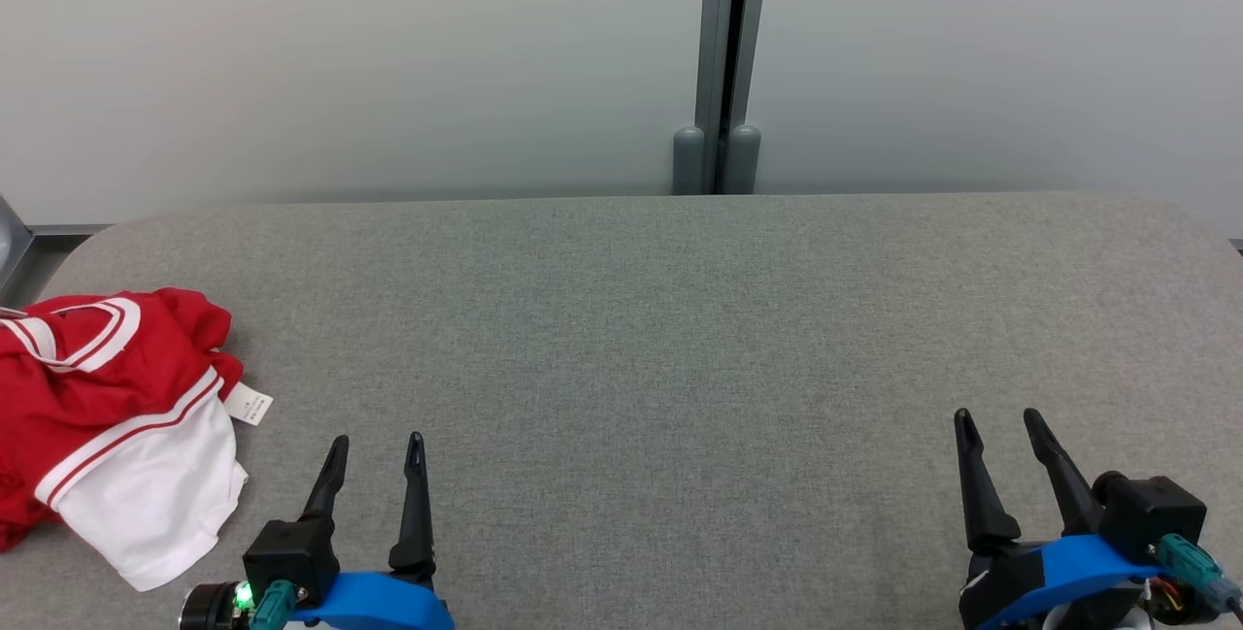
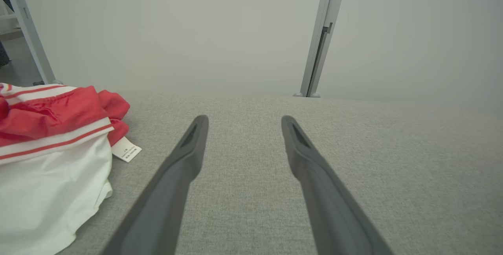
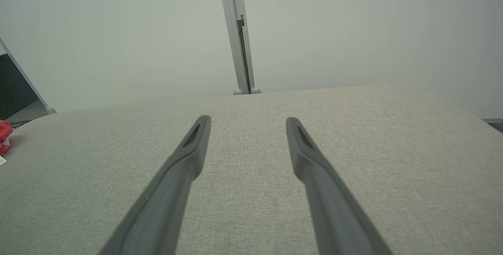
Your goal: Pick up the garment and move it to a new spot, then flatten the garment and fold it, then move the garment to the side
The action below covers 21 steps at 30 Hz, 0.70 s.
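The garment (image 1: 107, 416), red with white-striped trim and a white panel, lies crumpled at the table's (image 1: 680, 339) left edge. My left gripper (image 1: 377, 444) and right gripper (image 1: 997, 418) stand spread, empty.

Long dark tapered fingers (image 1: 416, 504), blue wrist shells (image 1: 374, 606), teal cable connectors (image 1: 275, 603).

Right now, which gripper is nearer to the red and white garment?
Left. The left gripper is just beside the garment, not touching; the right gripper is far across the table.
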{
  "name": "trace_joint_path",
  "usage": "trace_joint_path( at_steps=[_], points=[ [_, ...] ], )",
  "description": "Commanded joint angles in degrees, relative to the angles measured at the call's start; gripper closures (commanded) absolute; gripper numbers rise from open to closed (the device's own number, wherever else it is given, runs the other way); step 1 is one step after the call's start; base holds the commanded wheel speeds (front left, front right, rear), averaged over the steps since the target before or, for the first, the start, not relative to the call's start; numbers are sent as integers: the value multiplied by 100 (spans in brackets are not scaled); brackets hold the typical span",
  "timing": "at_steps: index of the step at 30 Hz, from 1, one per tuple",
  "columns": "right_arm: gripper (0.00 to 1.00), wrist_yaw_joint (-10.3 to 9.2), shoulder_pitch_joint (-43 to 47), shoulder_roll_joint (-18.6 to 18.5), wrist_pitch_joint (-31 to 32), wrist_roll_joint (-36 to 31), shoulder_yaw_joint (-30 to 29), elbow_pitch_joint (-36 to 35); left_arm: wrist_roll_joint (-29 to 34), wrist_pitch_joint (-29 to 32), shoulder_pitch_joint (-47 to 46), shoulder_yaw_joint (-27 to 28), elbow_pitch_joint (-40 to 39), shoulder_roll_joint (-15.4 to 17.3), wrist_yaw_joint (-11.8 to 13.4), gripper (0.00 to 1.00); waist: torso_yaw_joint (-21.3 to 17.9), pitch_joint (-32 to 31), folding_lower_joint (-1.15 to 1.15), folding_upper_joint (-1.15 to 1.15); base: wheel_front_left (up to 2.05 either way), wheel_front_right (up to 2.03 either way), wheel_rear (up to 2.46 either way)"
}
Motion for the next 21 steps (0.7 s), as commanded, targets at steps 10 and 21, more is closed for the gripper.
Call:
trace_joint_path(
  at_steps=[10,21],
  points=[
    [0,3,55,-41,-63,69,-14,22,-27,0,-7,-15,-43,70,55,0,61,21,0,0,0,0,0],
    [0,3,83,-38,-89,13,-20,-31,-36,-35,-53,-51,-77,109,128,0,819,54,0,0,0,0,0]
  ],
)
